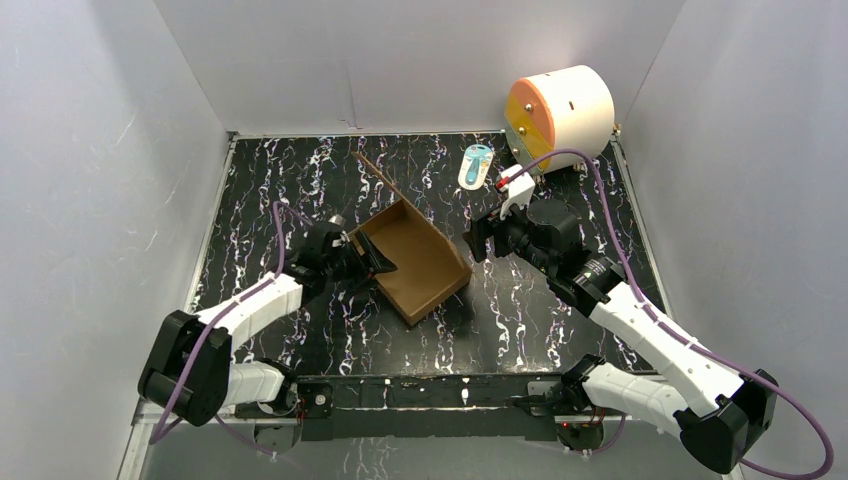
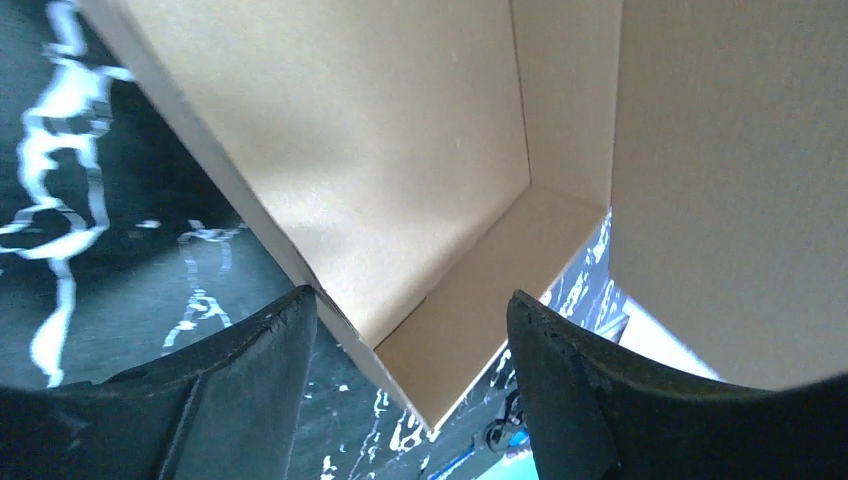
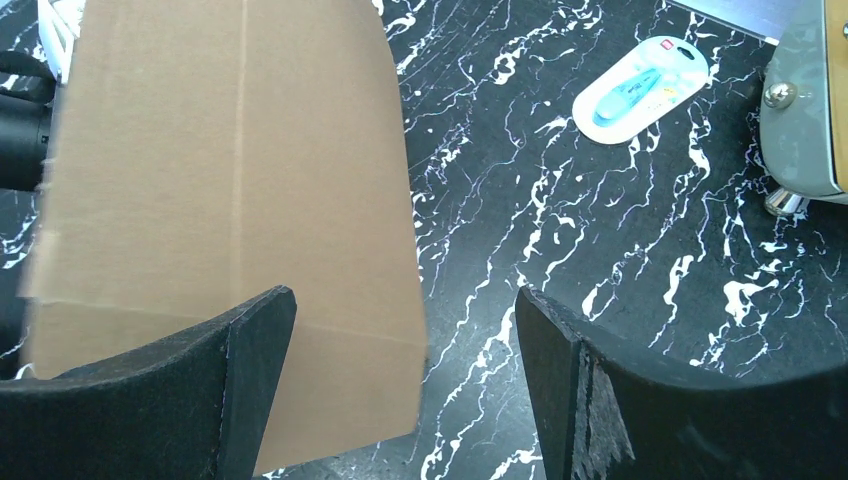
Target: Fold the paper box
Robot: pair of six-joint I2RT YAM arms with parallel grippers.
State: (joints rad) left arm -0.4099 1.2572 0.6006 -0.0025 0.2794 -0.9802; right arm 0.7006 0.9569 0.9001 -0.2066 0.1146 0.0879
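Note:
The paper box (image 1: 415, 262) is brown cardboard, partly formed with raised walls, lying at the table's middle. One long flap (image 1: 378, 174) stands up at its far corner. My left gripper (image 1: 383, 266) is open at the box's left wall. In the left wrist view (image 2: 410, 325) a lower corner of the box (image 2: 400, 150) sits between the fingers, and I see no contact. My right gripper (image 1: 473, 243) is open and empty just right of the box. In the right wrist view (image 3: 405, 315) the box's outer wall (image 3: 220, 170) fills the left side, partly behind the left finger (image 3: 255, 350).
A white-and-orange cylinder (image 1: 558, 112) stands at the back right; its grey foot shows in the right wrist view (image 3: 800, 120). A small blue item on a white card (image 1: 476, 165) lies beside it, also in the right wrist view (image 3: 640, 88). White walls enclose the black marbled table (image 1: 560, 330).

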